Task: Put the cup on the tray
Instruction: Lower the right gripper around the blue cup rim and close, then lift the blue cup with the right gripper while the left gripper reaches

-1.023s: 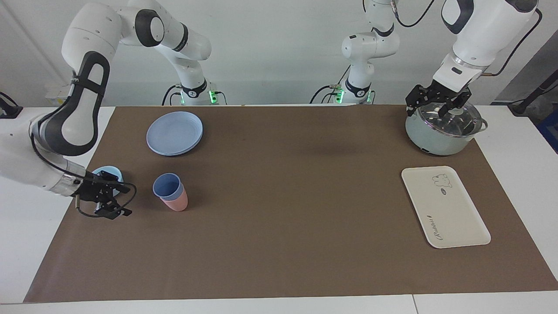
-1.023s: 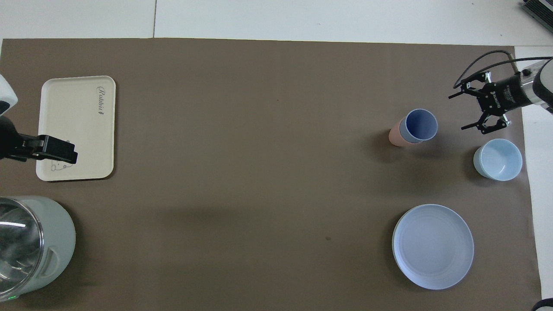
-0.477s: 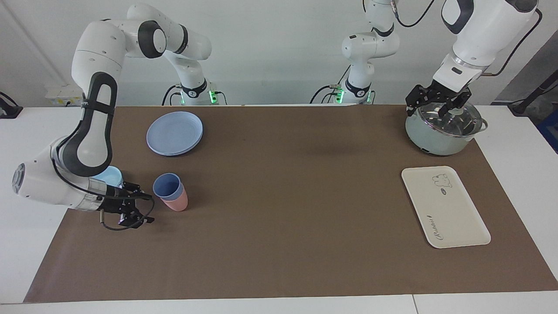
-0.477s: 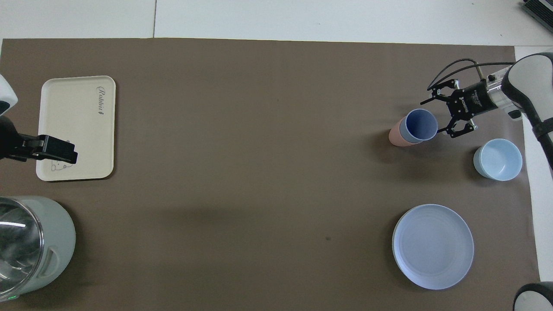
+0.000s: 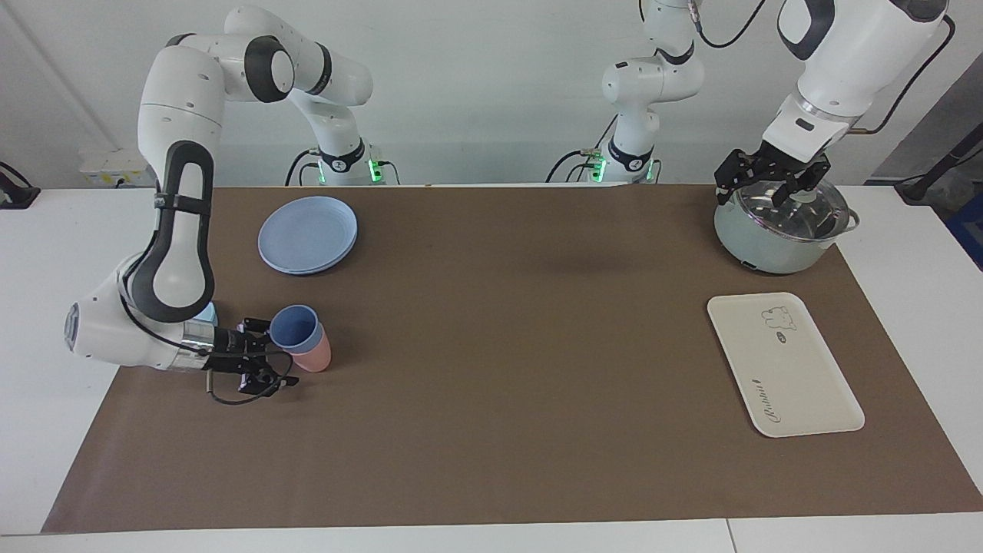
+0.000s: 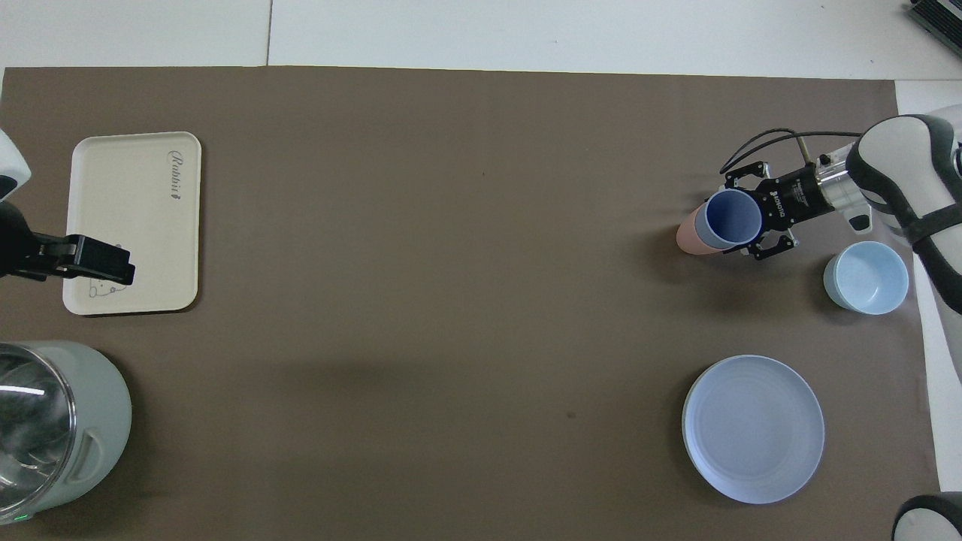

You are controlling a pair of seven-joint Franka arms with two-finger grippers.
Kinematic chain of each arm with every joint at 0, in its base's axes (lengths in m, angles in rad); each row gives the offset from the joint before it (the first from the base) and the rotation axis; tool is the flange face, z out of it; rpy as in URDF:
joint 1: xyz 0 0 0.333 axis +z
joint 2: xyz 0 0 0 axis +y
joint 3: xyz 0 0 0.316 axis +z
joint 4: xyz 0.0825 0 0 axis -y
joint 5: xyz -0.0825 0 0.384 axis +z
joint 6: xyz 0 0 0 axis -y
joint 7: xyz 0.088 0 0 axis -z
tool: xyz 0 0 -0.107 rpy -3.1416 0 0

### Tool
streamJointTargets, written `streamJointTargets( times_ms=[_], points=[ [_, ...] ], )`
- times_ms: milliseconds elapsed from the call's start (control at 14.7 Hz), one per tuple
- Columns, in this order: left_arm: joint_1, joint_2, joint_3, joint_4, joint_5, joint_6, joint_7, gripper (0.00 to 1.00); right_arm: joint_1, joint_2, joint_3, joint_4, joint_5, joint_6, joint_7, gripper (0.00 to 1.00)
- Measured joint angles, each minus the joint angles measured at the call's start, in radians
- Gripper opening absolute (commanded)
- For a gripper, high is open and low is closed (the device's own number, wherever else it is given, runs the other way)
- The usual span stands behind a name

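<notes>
While your right gripper (image 5: 270, 355) stands low beside the stacked cups, its fingers are spread on either side of the blue cup (image 5: 295, 326), which is nested in a pink cup (image 5: 315, 356). Your left gripper (image 5: 770, 183) waits open high over the table. You can read "Rabbit" on the smooth cream tray (image 5: 783, 365), well apart, toward the left arm's end of the table (image 5: 491, 322).

Periwinkle-blue cup (image 5: 294, 326) nests in a salmon-pink cup (image 5: 315, 358). The tray (image 5: 799, 384), lower right in the facing view, is cream-white with a bear drawing and dark script. The mat (image 5: 499, 369) is brown.
</notes>
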Motion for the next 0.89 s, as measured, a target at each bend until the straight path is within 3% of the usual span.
streamJointTargets(
  times_ms=[409, 545, 614, 682, 886],
  points=[
    [0.0, 0.0, 0.0, 0.0, 0.0, 0.0, 0.0, 1.0, 0.004, -0.031, 0.001, -0.068, 0.073, 0.002, 0.0, 0.94],
    [0.0, 0.0, 0.0, 0.0, 0.0, 0.0, 0.0, 1.0, 0.009, -0.04, 0.001, -0.091, 0.096, 0.004, 0.0, 0.87],
    [0.0, 0.0, 0.0, 0.0, 0.0, 0.0, 0.0, 1.0, 0.013, -0.043, 0.001, -0.098, 0.103, 0.006, 0.0, 0.56],
    [0.0, 0.0, 0.0, 0.0, 0.0, 0.0, 0.0, 1.0, 0.016, -0.044, 0.001, -0.101, 0.106, 0.007, 0.0, 0.01],
    [0.0, 0.0, 0.0, 0.0, 0.0, 0.0, 0.0, 1.0, 0.018, -0.05, 0.001, -0.106, 0.133, 0.007, 0.017, 0.0]
  ],
)
